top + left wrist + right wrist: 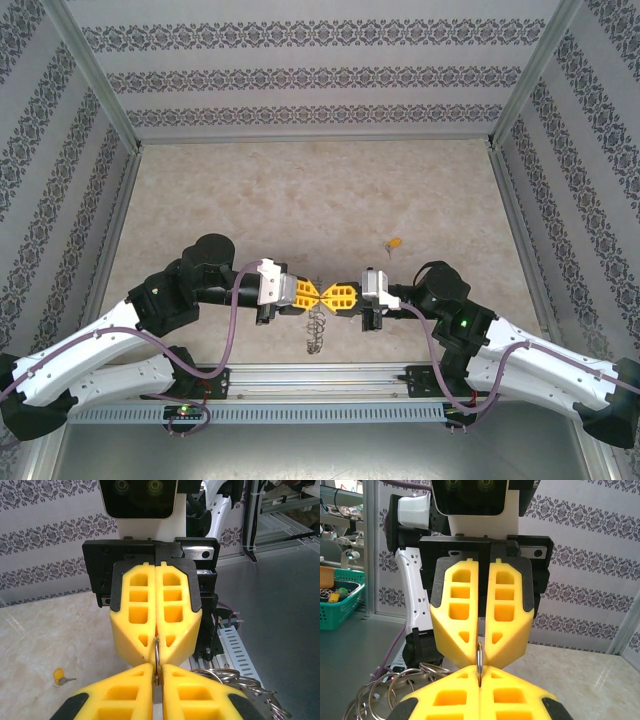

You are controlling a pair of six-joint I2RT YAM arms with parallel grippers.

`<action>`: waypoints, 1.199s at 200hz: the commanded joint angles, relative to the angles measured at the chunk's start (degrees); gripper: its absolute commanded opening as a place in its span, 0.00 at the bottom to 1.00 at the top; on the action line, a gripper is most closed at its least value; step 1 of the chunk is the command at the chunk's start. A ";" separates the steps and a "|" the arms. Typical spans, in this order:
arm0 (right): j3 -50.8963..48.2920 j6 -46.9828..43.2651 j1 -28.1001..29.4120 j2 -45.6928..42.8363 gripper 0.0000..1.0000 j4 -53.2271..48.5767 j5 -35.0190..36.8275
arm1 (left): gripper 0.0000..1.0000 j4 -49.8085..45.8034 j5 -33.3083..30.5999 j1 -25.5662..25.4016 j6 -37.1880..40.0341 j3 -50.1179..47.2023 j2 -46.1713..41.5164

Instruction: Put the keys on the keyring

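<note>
Keyring (316, 332) hangs pinched by the right gripper, the left gripper (312, 295) still slightly open around it (key (394, 242) lies well apart).

The left arm (95, 355) and right arm (545, 355) bend at the elbow and reach inward, so the left hand (310, 294) and right hand (333, 295) meet tip to tip, level, the right with fingers closed on the keyring (316, 330), the left with fingers still slightly open around it

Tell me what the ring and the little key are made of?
The keyring looks like bare grey metal: thin, with bright glints on its wire loops. The key has a matte yellow-orange head, probably plastic, and a short metallic-looking shank, too small to be sure.
</note>
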 commanded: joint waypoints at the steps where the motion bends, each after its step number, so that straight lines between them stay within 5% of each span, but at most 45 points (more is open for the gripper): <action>1: -0.53 0.54 -0.20 -0.11 0.00 3.27 -1.54 | 0.10 3.83 1.72 0.63 -0.83 -0.25 0.45; 30: -0.70 -0.38 -0.21 -0.12 0.00 1.19 0.86 | 0.00 3.46 0.85 0.63 0.36 0.13 1.31; 48: -1.02 -1.59 -0.19 -1.47 0.25 -2.20 4.84 | 0.00 1.18 -1.41 0.60 2.30 0.81 1.40; 76: -1.25 -4.04 -0.41 -4.96 0.38 -10.01 11.42 | 0.00 -7.56 -8.03 0.17 8.49 3.73 1.97; 134: -1.14 -6.28 -0.56 -5.11 0.35 -17.13 15.25 | 0.00 -14.92 -17.47 -4.11 17.05 5.30 2.91; 240: 0.57 -4.92 -0.54 -0.86 0.31 -13.52 9.87 | 0.00 -13.78 -15.28 -4.12 17.33 4.63 3.79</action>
